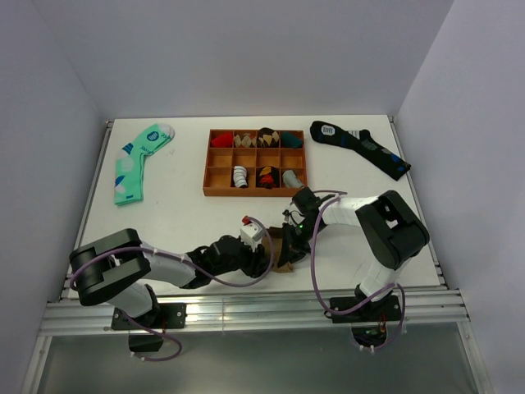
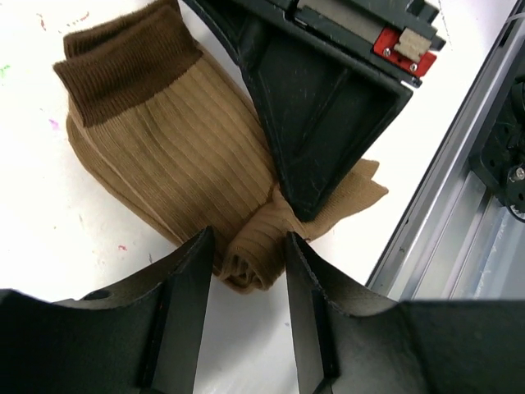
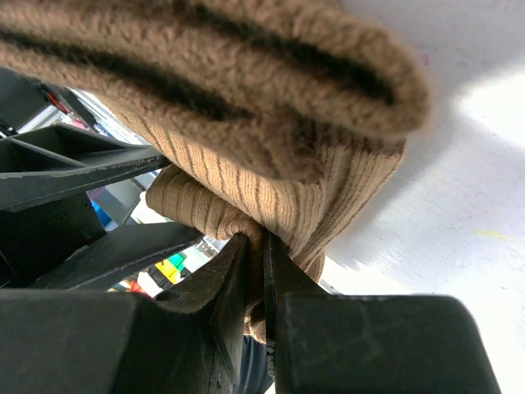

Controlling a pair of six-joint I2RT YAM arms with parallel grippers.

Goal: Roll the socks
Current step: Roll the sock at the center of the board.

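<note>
The tan-brown socks [image 1: 284, 254] lie stacked near the table's front edge, between my two grippers. In the left wrist view the socks [image 2: 172, 139] have their darker ribbed cuff at the upper left and a small rolled end at the bottom. My left gripper [image 2: 246, 240] is open, its fingers either side of that rolled end, and it shows from above [image 1: 265, 251]. My right gripper [image 3: 264, 244] is shut on a fold of the socks [image 3: 271, 164] by the roll. It shows from above [image 1: 294, 232] and in the left wrist view [image 2: 306, 205].
A wooden tray [image 1: 254, 193] with rolled socks in its compartments stands at the back middle. A mint-green dotted sock [image 1: 135, 164] lies at the back left, a dark navy sock [image 1: 361, 146] at the back right. The metal rail of the table's front edge [image 2: 459, 213] runs close by.
</note>
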